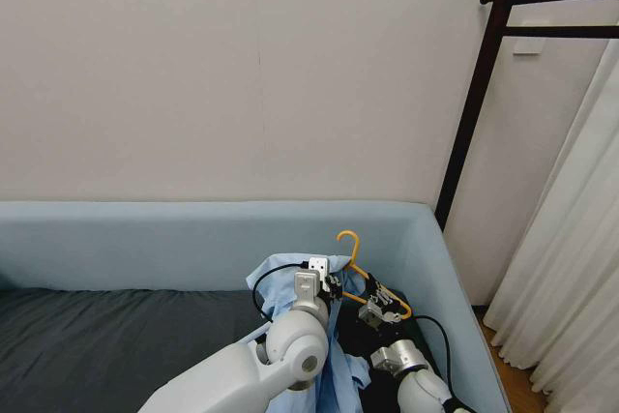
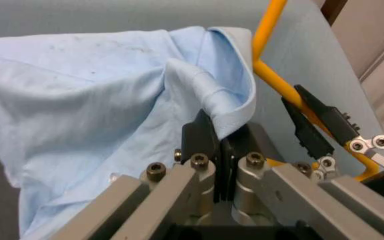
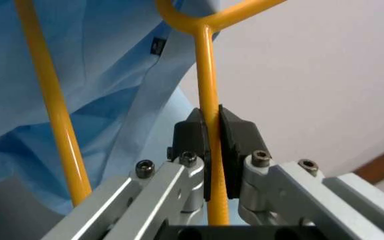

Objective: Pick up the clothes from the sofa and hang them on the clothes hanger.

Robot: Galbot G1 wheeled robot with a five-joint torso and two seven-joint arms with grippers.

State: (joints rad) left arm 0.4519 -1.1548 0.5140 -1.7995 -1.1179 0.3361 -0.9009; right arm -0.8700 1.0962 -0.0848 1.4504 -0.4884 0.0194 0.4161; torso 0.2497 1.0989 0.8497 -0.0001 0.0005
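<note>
Left gripper (image 2: 220, 140) clamped on the collar fold of the light-blue shirt (image 2: 98, 90), just beside the right gripper (image 3: 209, 132), itself pinched shut around a bar of the yellow hanger (image 3: 209, 75). Both held above the pale-blue sofa (image 1: 145, 239), shirt hanging below the left gripper, dark wooden clothes rack (image 1: 474, 94) well beyond the right gripper.

My three cameras: one far back, two very near.
My head camera looks forward and down over both arms to the far right corner of the sofa (image 1: 145, 244) and the wall (image 1: 242, 74). The left wrist camera sits just behind my left gripper (image 2: 219, 142), facing the blue shirt (image 2: 98, 85). The right wrist camera sits just behind my right gripper (image 3: 213, 131), facing along the yellow hanger (image 3: 207, 75). All three views share shirt and hanger.
</note>
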